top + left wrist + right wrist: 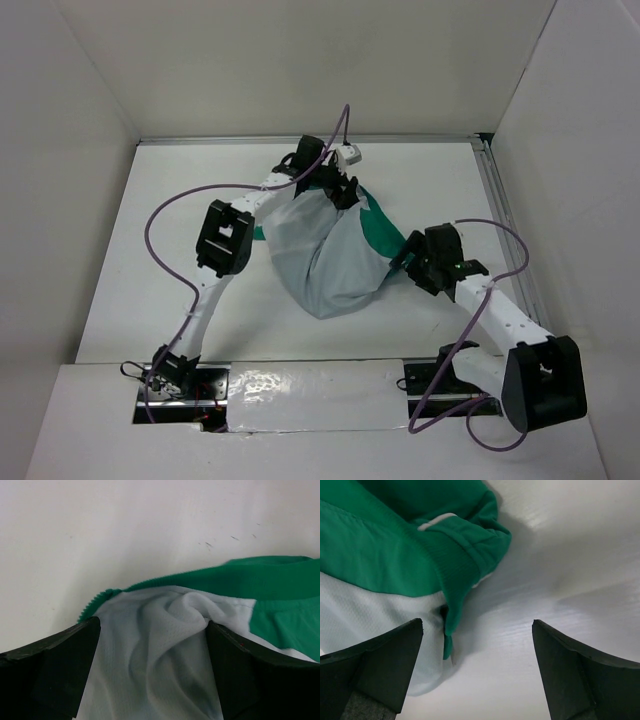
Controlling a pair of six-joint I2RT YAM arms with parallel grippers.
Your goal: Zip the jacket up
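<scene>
The jacket point(330, 250) lies bunched at the table's middle, mostly pale grey lining up, with green fabric along its right side. My left gripper point(338, 188) is at the jacket's far edge. In the left wrist view it point(153, 622) is open, its jaws wide apart, with rumpled lining point(150, 650) between them and the green ribbed edge point(240, 575) just beyond. My right gripper point(405, 255) is at the jacket's right edge. In the right wrist view it point(477, 623) is open and empty, with a green ribbed fold point(455, 565) and lining by its left finger. The zipper is not visible.
White walls enclose the white table point(180, 250) on three sides. A metal rail point(505, 220) runs along the right edge. A foil-covered strip point(310, 385) holds the arm bases at the near edge. Purple cables loop over both arms.
</scene>
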